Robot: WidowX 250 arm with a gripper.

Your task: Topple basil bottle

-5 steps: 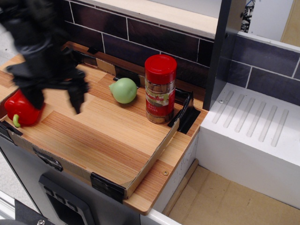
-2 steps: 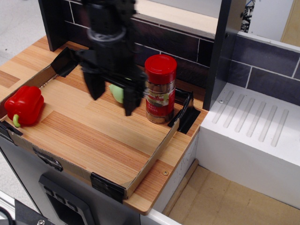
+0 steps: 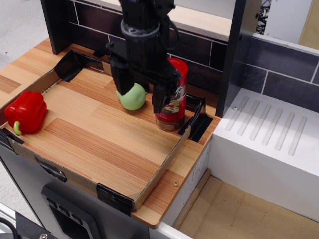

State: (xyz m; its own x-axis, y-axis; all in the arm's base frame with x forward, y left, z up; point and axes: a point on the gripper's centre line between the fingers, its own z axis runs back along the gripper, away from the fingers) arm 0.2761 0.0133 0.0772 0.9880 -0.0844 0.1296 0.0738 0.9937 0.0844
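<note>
The basil bottle (image 3: 174,107), a clear jar with a red cap and red label, stands upright at the back right of the wooden tray (image 3: 99,144). My black gripper (image 3: 140,97) is open above the tray. Its right finger (image 3: 161,98) overlaps the bottle's left side and hides part of the cap. Its left finger (image 3: 119,83) is just left of the pale green onion (image 3: 132,97), which sits between the fingers. I cannot tell whether the right finger touches the bottle.
A red bell pepper (image 3: 25,112) lies at the tray's left edge. A dark tiled wall (image 3: 199,47) runs behind the tray and a dark post (image 3: 238,55) stands right of the bottle. A white ribbed drainboard (image 3: 269,134) lies to the right.
My gripper has moved from the left side of the tray, near the pepper, rightward and back to the onion and bottle. The bottle, onion and pepper have not moved.
</note>
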